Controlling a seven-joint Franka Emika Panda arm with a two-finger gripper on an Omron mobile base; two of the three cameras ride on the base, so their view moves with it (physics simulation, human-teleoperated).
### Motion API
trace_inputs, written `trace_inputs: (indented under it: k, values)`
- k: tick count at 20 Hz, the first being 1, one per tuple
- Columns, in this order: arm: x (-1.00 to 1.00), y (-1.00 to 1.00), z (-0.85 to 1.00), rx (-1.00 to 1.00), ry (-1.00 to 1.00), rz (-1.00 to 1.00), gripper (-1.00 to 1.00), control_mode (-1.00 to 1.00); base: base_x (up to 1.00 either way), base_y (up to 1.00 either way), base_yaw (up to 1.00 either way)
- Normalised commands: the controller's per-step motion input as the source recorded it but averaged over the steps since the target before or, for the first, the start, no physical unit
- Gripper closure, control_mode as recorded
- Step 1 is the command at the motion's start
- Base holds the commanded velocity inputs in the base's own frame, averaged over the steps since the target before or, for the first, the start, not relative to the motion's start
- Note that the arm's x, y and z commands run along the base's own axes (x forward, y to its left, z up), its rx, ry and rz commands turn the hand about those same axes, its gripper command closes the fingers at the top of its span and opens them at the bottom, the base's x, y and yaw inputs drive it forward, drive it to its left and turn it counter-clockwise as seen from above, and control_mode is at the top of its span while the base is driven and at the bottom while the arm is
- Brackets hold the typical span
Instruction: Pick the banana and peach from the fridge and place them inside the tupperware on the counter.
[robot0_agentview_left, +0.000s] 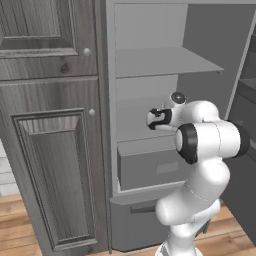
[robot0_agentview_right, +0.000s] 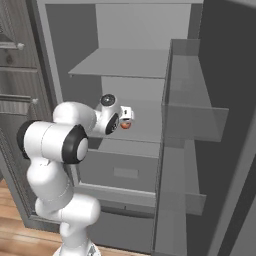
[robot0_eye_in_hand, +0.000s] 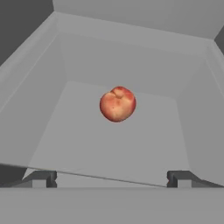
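In the left base view, the fridge (robot0_agentview_left: 165, 65) stands open beside dark wood-grain cabinets (robot0_agentview_left: 50, 150) with small round knobs. Its grey shelves step down to a pull-out drawer (robot0_agentview_left: 150, 167) that juts forward. The white arm rises from the lower right and bends toward the middle shelf, with the hand (robot0_agentview_left: 151, 120) at that shelf's front edge, just above the drawer. From this side the fingers cannot be made out, so their spacing is not clear here.

In the right base view, the arm comes up from the lower left and reaches into the fridge at the same middle shelf. The hand (robot0_agentview_right: 127, 116) points inward, and the peach (robot0_agentview_right: 125, 125) shows as a small red-orange spot just beyond and slightly below it, on the shelf floor. The open fridge door (robot0_agentview_right: 192, 130) stands to the right, its racks facing the camera. A strip of wooden floor (robot0_agentview_right: 12, 225) shows at the lower left.

In the hand view, the peach (robot0_eye_in_hand: 117, 103) sits alone on the plain grey shelf, near the middle, with the back wall behind it and side walls well apart from it. The hand (robot0_eye_in_hand: 112, 179) is spread wide: its two dark fingertips (robot0_eye_in_hand: 41, 179) rise far apart at the bottom, near the shelf's front edge, touching nothing. The peach lies ahead of them, roughly centred between them.
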Motion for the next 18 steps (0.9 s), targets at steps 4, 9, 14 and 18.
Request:
trace_inputs:
  k: [4,9,14,18]
  values:
    - [0.34,0.0,-0.16,0.0,0.0,0.0,-1.0,-1.0,0.0,0.0,0.0]
    - [0.35,0.0,-0.2,0.0,0.01,0.0,-1.0,-1.0,0.0,0.0,0.0]
    - [0.36,0.0,-0.2,0.0,0.01,0.0,-1.0,-1.0,0.0,0.0,0.0]
    - [0.34,0.0,-0.2,0.0,0.0,0.0,-1.0,-1.0,0.0,0.0,0.0]
